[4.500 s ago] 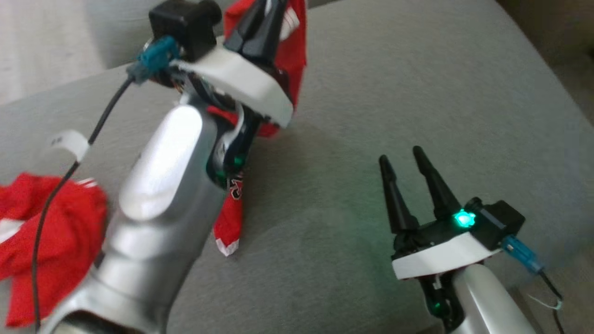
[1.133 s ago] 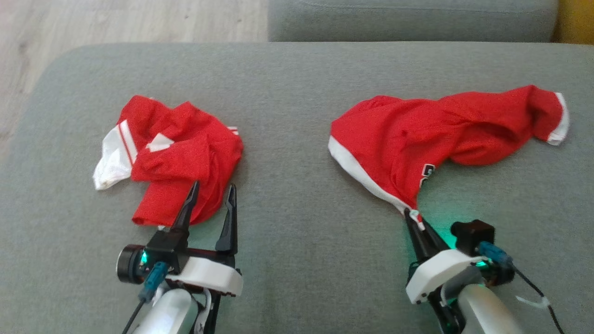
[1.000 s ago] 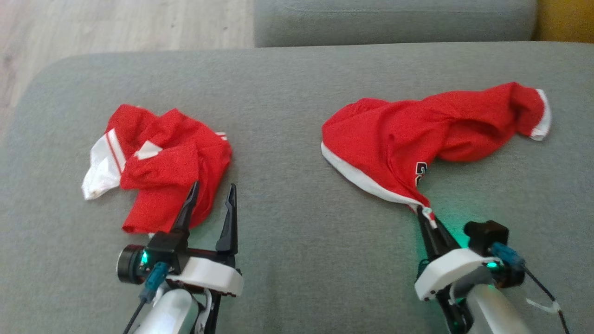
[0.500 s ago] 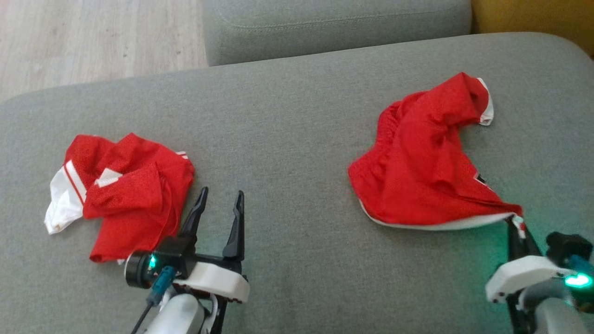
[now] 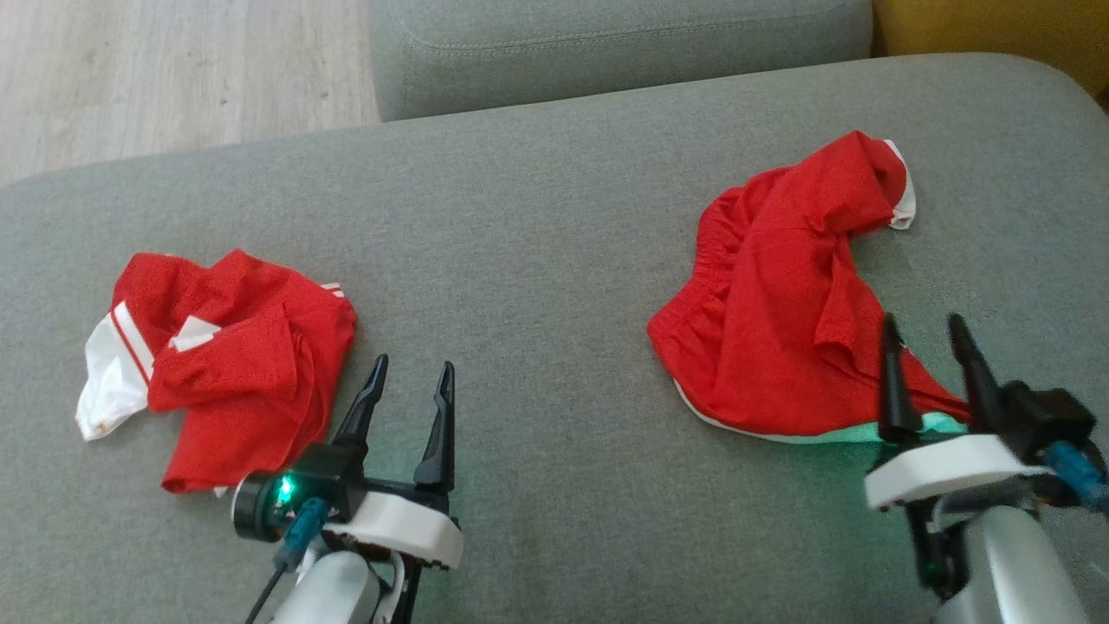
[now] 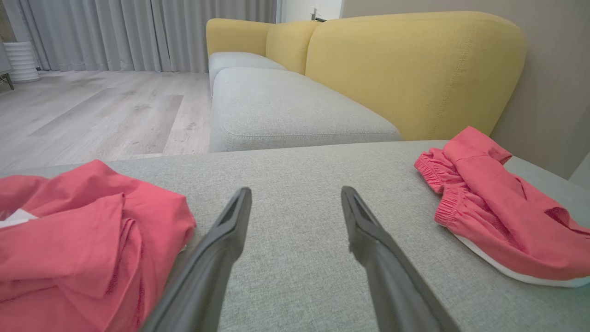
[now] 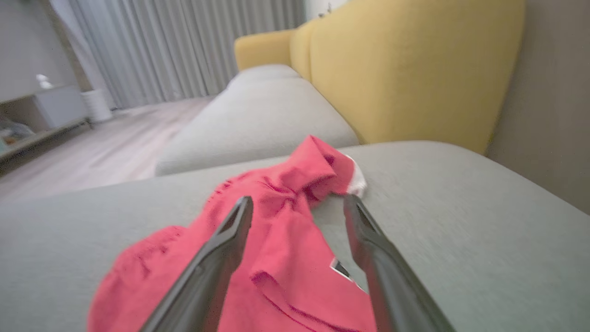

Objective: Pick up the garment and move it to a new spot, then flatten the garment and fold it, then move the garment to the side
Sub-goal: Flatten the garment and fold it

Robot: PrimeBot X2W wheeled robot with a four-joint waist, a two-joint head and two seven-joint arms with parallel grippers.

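The garment (image 5: pixel 780 303) ahead of the right gripper (image 5: pixel 920 322), black-fingered, is red with a white hem. Left of the left gripper (image 5: pixel 413 364), the other garment (image 5: pixel 234 364) is red with white panels and red stripes. The cushion (image 5: pixel 554 260) beneath both is grey; the backrest (image 6: pixel 415 69) beyond is yellow.

Nothing legible in any view. The red garment (image 5: pixel 780 286) on the right carries a small dark-and-white patch (image 7: pixel 341 269), seen between the fingers of the right pincer (image 7: pixel 298 199); it is too blurred and small to read.
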